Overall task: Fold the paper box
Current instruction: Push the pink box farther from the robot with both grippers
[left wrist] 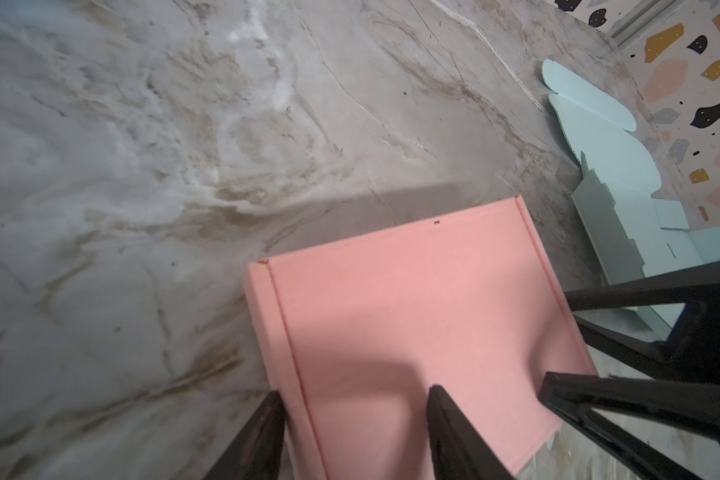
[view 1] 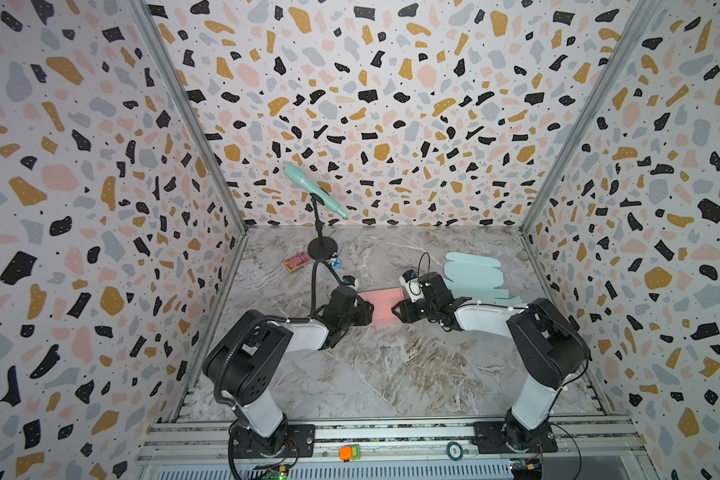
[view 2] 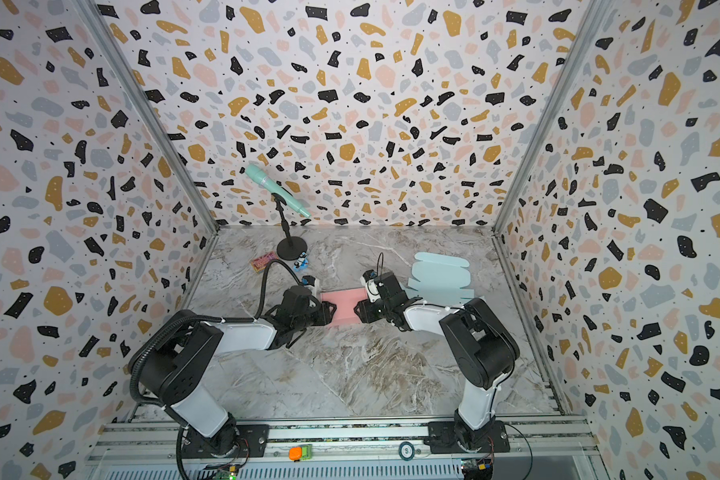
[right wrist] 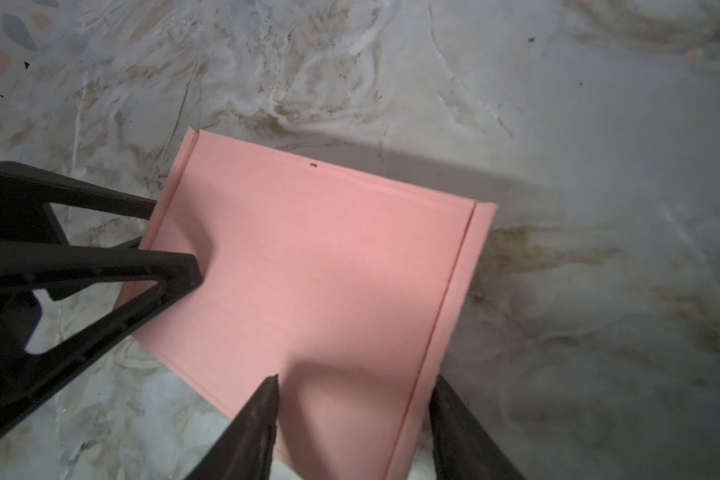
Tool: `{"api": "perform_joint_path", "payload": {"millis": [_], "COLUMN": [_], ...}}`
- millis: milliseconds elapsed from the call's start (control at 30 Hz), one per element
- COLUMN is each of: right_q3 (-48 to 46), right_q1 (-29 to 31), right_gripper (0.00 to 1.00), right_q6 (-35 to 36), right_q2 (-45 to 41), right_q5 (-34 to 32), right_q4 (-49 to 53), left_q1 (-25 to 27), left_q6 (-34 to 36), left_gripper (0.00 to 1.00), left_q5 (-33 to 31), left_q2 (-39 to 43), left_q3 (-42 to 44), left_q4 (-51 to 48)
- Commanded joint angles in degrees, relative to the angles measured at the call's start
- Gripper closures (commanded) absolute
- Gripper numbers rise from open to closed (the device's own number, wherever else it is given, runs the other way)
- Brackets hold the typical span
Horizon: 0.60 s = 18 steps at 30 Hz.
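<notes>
Though seemingly folded shut already, lid flat: pink box (view 1: 382, 305) at centre of table (view 1: 391, 365). Left gripper (view 1: 368, 311), right gripper (view 1: 396, 311): jaws clamping opposite box sides. Probably only final pressing-in remaining. Blue blank (view 1: 474, 276) near right table edge, lying flat, unfolded.
</notes>
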State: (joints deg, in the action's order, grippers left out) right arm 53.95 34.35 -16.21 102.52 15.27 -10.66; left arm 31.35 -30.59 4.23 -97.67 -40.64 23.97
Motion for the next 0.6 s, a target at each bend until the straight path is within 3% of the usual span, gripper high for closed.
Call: {"api": "perform_joint_path", "payload": {"millis": [0,567], "right_q3": [3.77,14.51], "right_q1": [0.80,-1.90], "right_gripper": [0.43,0.42], "right_q6": [0.95,2.65], "right_q2": [1.25,9.21], "right_q5": [6.41,5.88], "right_q4": [-1.20,3.58], "left_q1": [0.25,-2.68], "left_q6": [2.57,2.55], "left_gripper": [0.45,0.45], "left_q5": [7.67,8.12], "left_q2": [-2.42,-12.51], "left_q3": [-4.08,-13.03], "left_q4": [4.40,6.49]}}
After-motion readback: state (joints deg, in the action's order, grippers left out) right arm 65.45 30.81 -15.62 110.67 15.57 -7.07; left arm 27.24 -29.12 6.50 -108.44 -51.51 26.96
